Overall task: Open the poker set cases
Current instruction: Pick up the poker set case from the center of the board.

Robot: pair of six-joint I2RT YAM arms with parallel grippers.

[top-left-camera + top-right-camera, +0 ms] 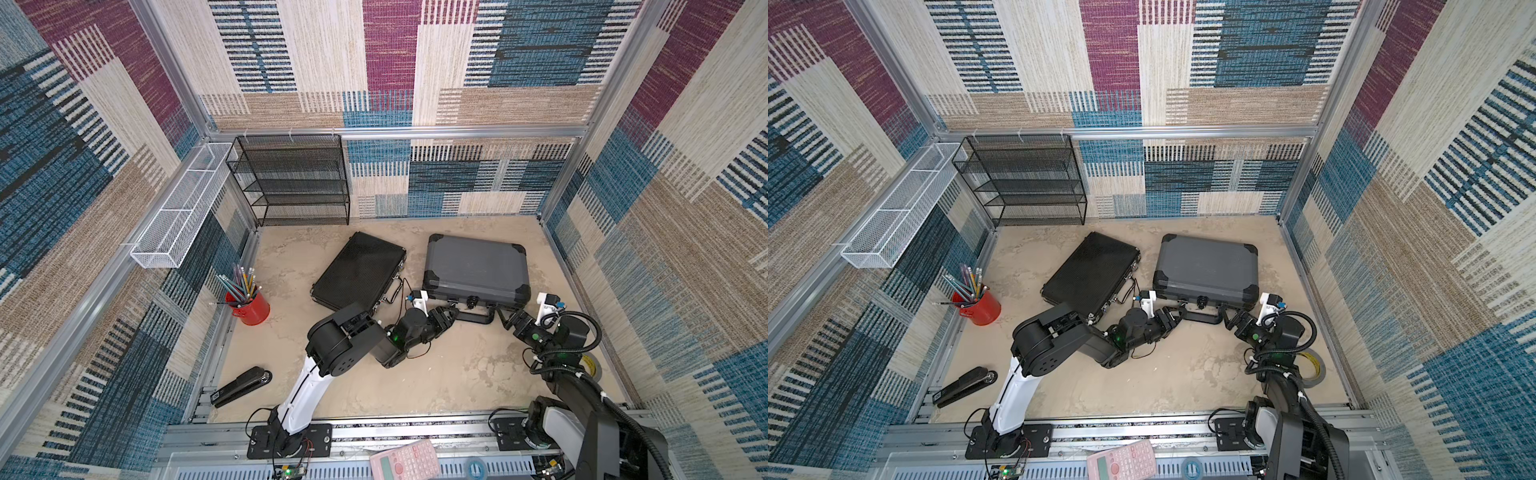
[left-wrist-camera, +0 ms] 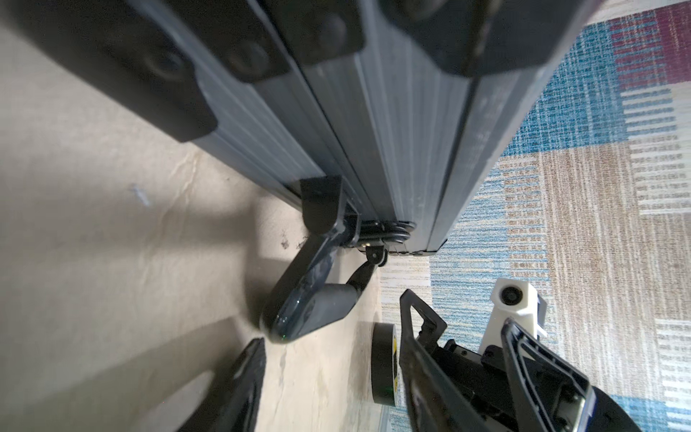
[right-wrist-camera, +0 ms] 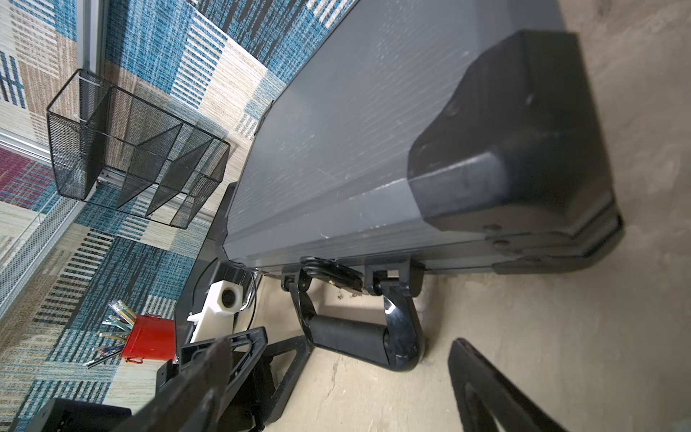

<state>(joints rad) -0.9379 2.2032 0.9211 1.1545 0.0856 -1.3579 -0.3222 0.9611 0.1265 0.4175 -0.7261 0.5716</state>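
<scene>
Grey case (image 1: 476,266) lies shut at the back of the desk (image 1: 436,386), right of centre, with the black case (image 1: 359,270) shut at its 9 o'clock; contents of both unseen. Step judged: reaching for the grey case's front catches. Left fingers (image 2: 235,389) are about half apart at the handle's (image 1: 476,318) 9 o'clock end, right fingers (image 3: 486,381) spread wide at its 3 o'clock end, neither holding anything, and each next needs to land on a catch. Red cup (image 1: 249,309) at far 9 o'clock holds pencils.

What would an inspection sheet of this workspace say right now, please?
surface: beige tabletop, mottled, no spills seen.
job's things: black case and grey case lie flat, lids shut.
clutter: red pencil cup, stapler, tape roll, pink calculator.
tools: left tool and right tool open, flanking the grey case's handle, holding nothing.
cables: thin lead loops beside the black case; hose along the right arm.
surroundings: black mesh rack, white wire basket, carpet-patterned walls.
</scene>
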